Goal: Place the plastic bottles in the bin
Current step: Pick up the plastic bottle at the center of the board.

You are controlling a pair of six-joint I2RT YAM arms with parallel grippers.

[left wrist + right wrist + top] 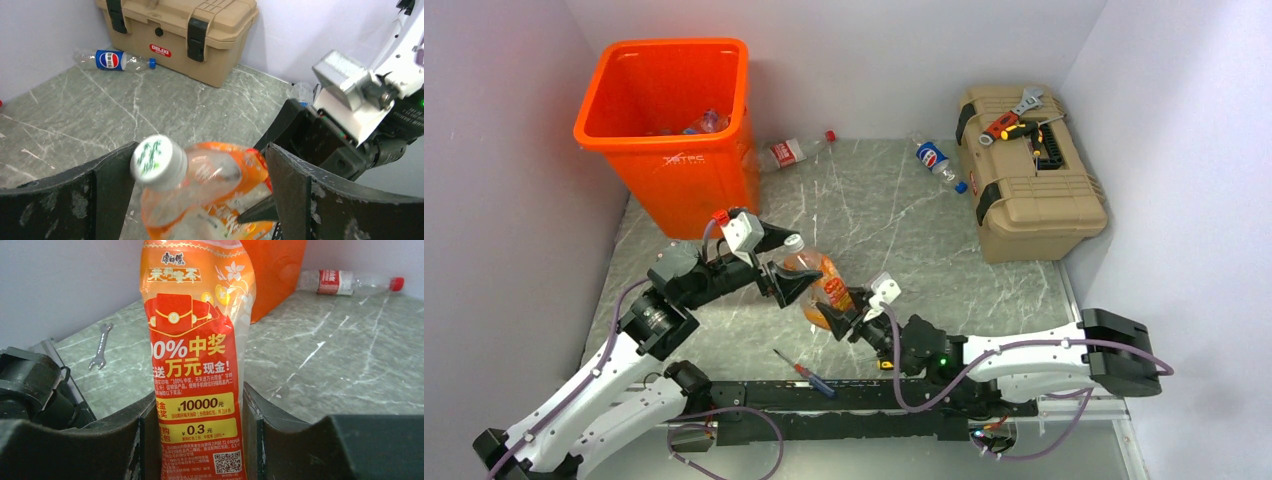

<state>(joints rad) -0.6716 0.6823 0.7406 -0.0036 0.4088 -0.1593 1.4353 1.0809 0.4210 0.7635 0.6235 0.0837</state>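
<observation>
A clear plastic bottle (819, 275) with an orange and red label hangs tilted above the table's middle. My right gripper (832, 312) is shut on its lower body; in the right wrist view the fingers (280, 430) press the label (195, 365) from both sides. My left gripper (786, 268) is open, its wide jaws standing on either side of the neck end, where the white cap (157, 161) sits close to the left finger (107, 185). The orange bin (664, 165) stands at the far left with bottles (709, 122) inside.
A red-labelled bottle (794, 150) lies beside the bin. A blue-labelled bottle (939, 162) lies by the tan toolbox (1034, 190), which carries tools (1014, 125) on its lid. A screwdriver (802, 372) lies near the arm bases, and a wrench (101, 345) at the table's edge.
</observation>
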